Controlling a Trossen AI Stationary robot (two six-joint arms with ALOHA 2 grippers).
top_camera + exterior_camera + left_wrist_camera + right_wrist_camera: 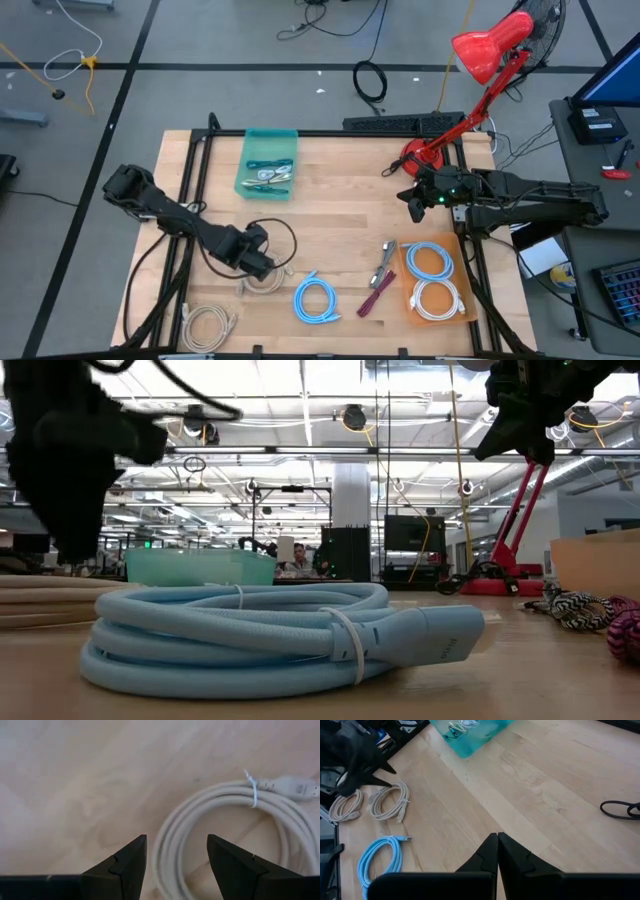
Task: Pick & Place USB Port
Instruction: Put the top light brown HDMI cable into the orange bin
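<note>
Open left end effector [177, 857], beige cable [235, 827] flat

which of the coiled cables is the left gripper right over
The beige coiled cable just left of the loose light blue coil. The open left gripper hovers over it; the other beige coil lies nearer the table's front edge.

red desk lamp [480, 60], teal bin [268, 162]

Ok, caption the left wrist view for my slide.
Open left claw poised above a coiled beige USB cable on the wooden table.
</note>
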